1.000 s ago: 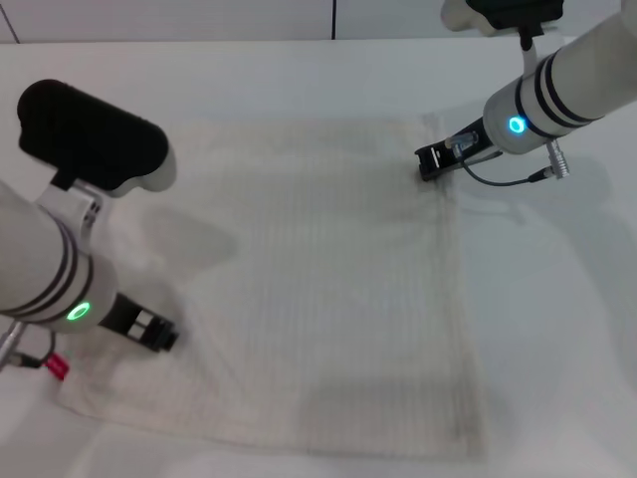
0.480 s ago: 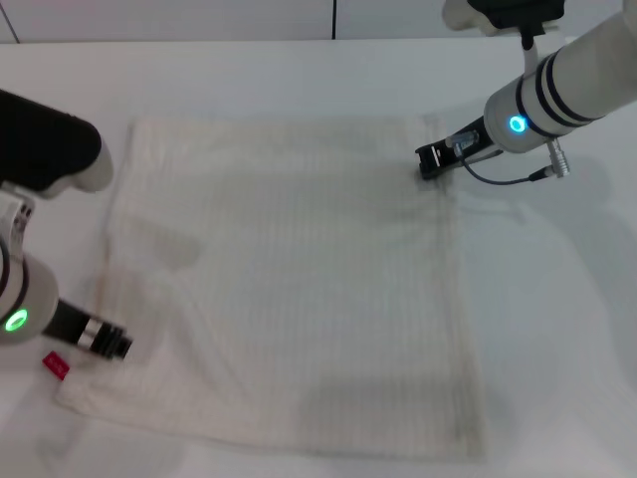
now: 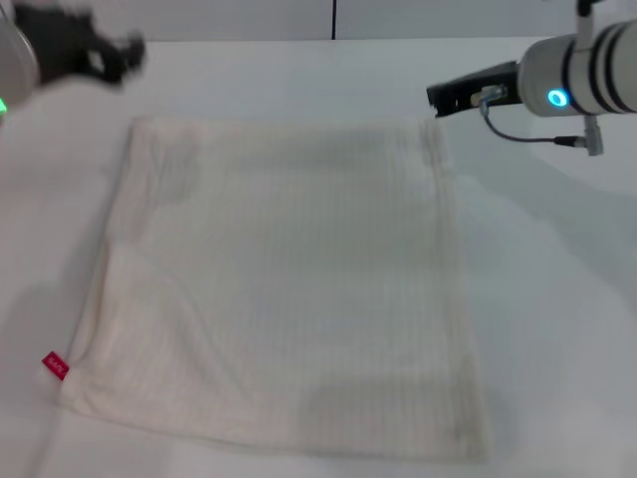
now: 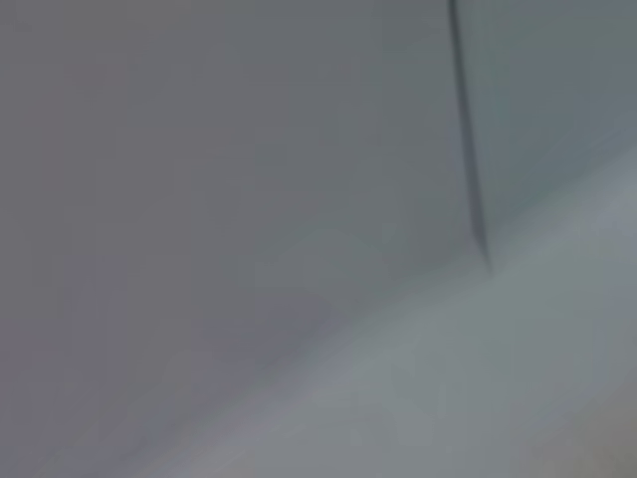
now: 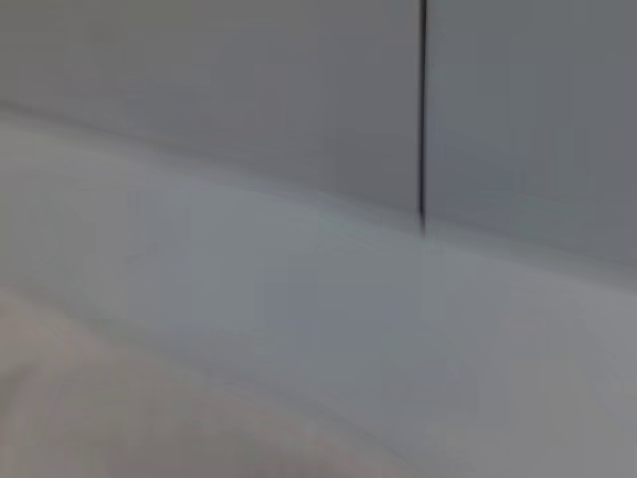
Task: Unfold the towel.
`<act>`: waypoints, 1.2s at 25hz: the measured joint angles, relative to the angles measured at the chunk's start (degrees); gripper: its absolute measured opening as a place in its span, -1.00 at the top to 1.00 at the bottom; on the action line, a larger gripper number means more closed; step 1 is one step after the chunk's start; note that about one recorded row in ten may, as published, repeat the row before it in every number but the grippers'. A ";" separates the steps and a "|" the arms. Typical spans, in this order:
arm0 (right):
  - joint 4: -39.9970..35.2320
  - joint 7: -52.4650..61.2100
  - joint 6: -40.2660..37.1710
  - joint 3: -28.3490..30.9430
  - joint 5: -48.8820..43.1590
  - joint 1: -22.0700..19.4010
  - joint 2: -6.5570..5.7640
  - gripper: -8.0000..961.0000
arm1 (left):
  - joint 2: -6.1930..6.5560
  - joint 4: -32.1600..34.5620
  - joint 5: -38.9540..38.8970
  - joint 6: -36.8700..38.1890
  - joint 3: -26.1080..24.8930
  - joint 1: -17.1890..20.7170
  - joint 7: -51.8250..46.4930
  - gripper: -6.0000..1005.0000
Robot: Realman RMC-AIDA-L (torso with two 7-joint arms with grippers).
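Both claws hung off the towel, their grip states impossible to tell.
Left claw [image 3: 124, 55] far left, right claw [image 3: 438, 98] far right; towel [image 3: 284, 279] spread flat on the surface [image 3: 557, 329], red tag [image 3: 55, 365] near left.

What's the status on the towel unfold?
Left gripper up at far left, off the cloth. Right gripper just off the far right corner. Towel spread flat, red tag near left. Nothing in the way.
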 joint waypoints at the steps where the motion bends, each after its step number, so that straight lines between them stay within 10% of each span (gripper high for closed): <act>1: -3.95 -0.30 2.64 -2.10 0.60 -3.28 -0.05 0.95 | -0.11 0.86 -0.09 8.47 0.07 1.89 1.44 -0.06; 7: -19.06 -4.26 26.98 -14.87 1.15 -22.61 0.10 0.95 | -0.35 13.55 -0.48 51.97 1.44 10.22 2.82 -0.06; 12: -10.55 -4.34 61.79 -27.11 -0.45 -33.22 0.09 0.95 | -0.50 32.81 -1.79 81.15 2.04 11.81 -1.13 -0.07; 21: 34.76 4.99 129.21 -42.70 4.62 -29.08 0.22 0.94 | -0.34 66.20 -7.06 113.37 1.31 6.47 -11.70 -0.08; 30: 40.52 6.48 135.67 -45.55 14.18 -29.32 0.28 0.94 | -0.53 80.86 -11.11 119.95 1.28 2.39 -11.81 -0.08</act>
